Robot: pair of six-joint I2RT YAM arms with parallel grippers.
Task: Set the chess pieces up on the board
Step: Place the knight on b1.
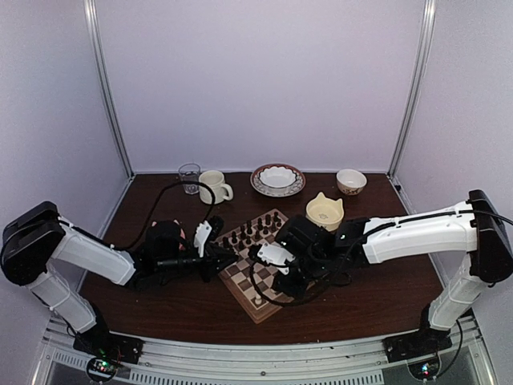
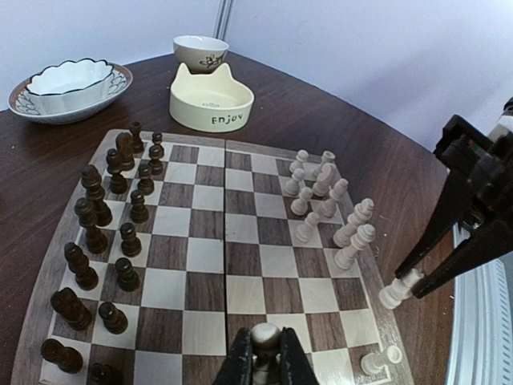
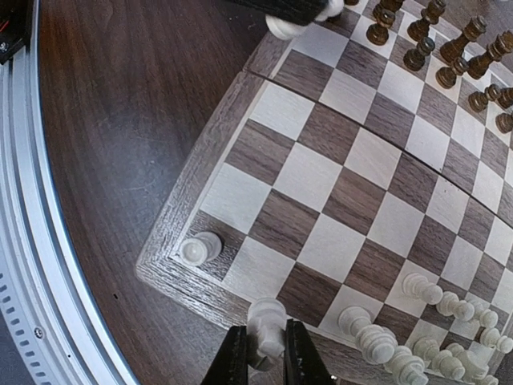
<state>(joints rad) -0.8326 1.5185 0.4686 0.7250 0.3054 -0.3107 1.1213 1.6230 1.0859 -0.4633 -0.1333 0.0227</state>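
Note:
The board (image 1: 244, 282) lies at the table's middle, with dark pieces (image 2: 104, 224) along its far side. Several cream chess pieces (image 2: 329, 200) crowd together on the other side. My left gripper (image 2: 266, 358) is shut on a round-headed cream pawn (image 2: 266, 337) above the board's near edge. My right gripper (image 3: 264, 357) is shut on another cream piece (image 3: 268, 319), hanging over the board's rim. In the left wrist view that piece (image 2: 398, 289) sits between the right gripper's dark fingers (image 2: 449, 241). One cream piece (image 3: 200, 248) stands on the corner square.
Behind the board stand a glass (image 1: 190, 178), a cream mug (image 1: 214, 187), a patterned plate holding a white bowl (image 1: 277, 178), a small bowl (image 1: 351, 181) and a cat-eared cream bowl (image 1: 325, 211). The metal rail (image 3: 32, 265) runs along the table's near edge.

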